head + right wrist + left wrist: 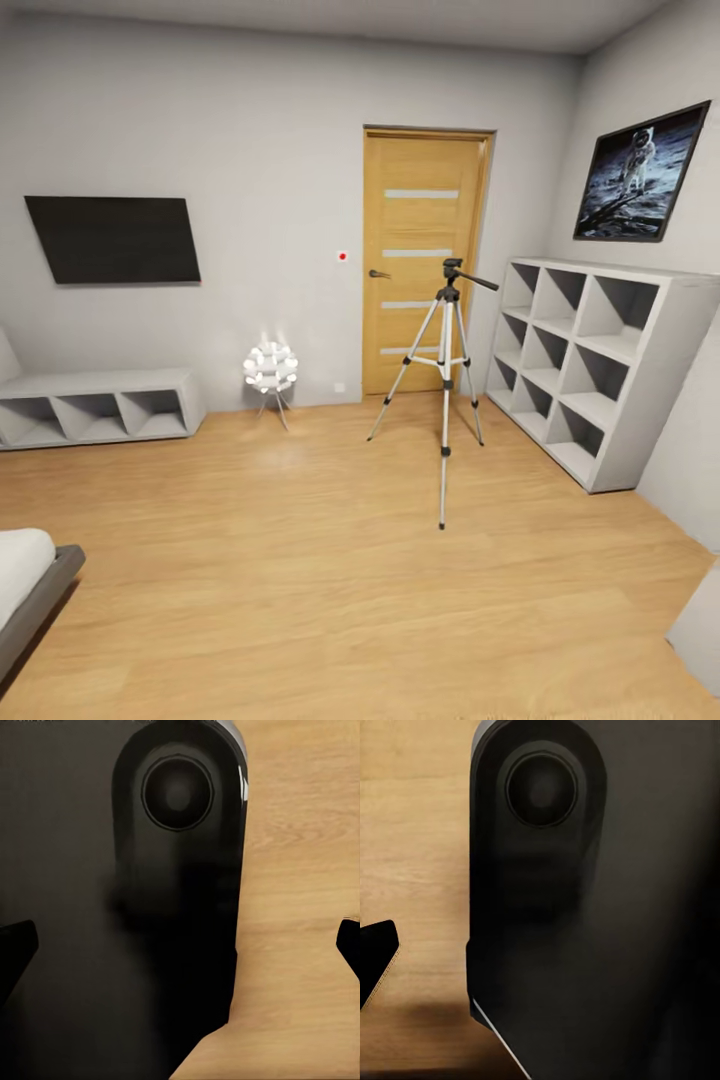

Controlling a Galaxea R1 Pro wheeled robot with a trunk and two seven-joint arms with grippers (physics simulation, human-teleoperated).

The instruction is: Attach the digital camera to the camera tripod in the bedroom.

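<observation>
The camera tripod stands upright on the wood floor of the bedroom, in front of the oak door in the head view. Its three silver legs are spread, and its black head with the long pan handle carries nothing. The digital camera is out of view. In the right wrist view my right gripper is open, with its dark fingertips far apart at the frame's edges and nothing between them. My left gripper shows one fingertip far out to the side, open and empty.
White cube shelves line the right wall under an astronaut poster. A low white shelf, a dark wall screen, a round lamp and a bed corner lie to the left. Both wrist views face my own black body over wood floor.
</observation>
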